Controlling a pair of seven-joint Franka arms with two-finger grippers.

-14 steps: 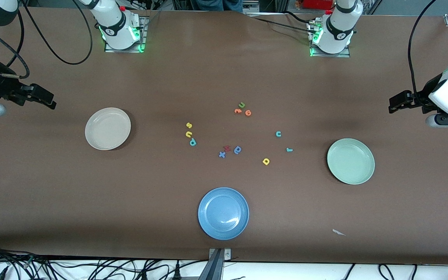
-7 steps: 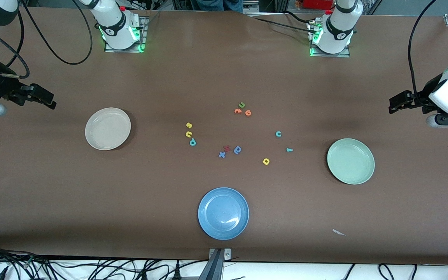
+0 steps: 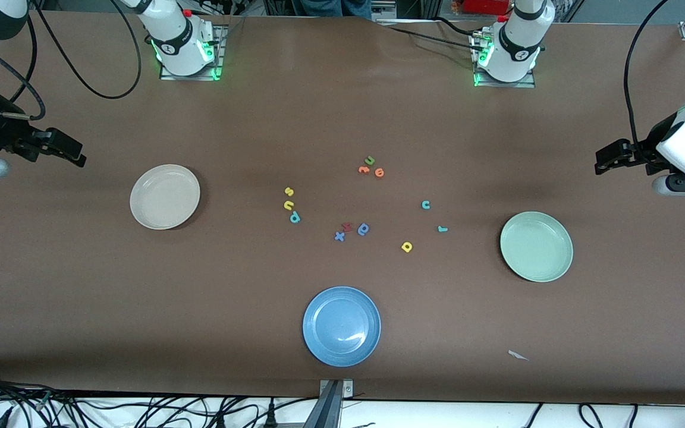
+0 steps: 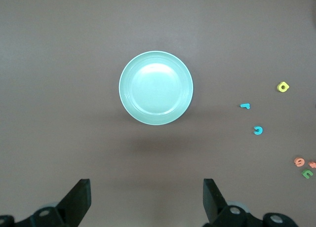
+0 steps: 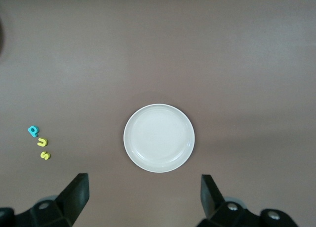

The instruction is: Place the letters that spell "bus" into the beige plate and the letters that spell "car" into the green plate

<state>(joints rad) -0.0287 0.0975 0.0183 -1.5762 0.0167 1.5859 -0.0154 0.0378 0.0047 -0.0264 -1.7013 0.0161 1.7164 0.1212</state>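
Smooth round beige plate at right arm's end, mint green plate at left arm's end. Foam "bus" letters and "car" letters on matte brown table between plates. Left gripper and right gripper wait at table ends, fingers apart, nothing held.

Three plates sit on the table. The beige plate lies toward the right arm's end, the green plate toward the left arm's end, and a third plate between them, nearest the front camera. The letters that spell "bus" lie in a close row near the middle. The letters that spell "car" lie spread out nearer the green plate. All plates hold nothing.
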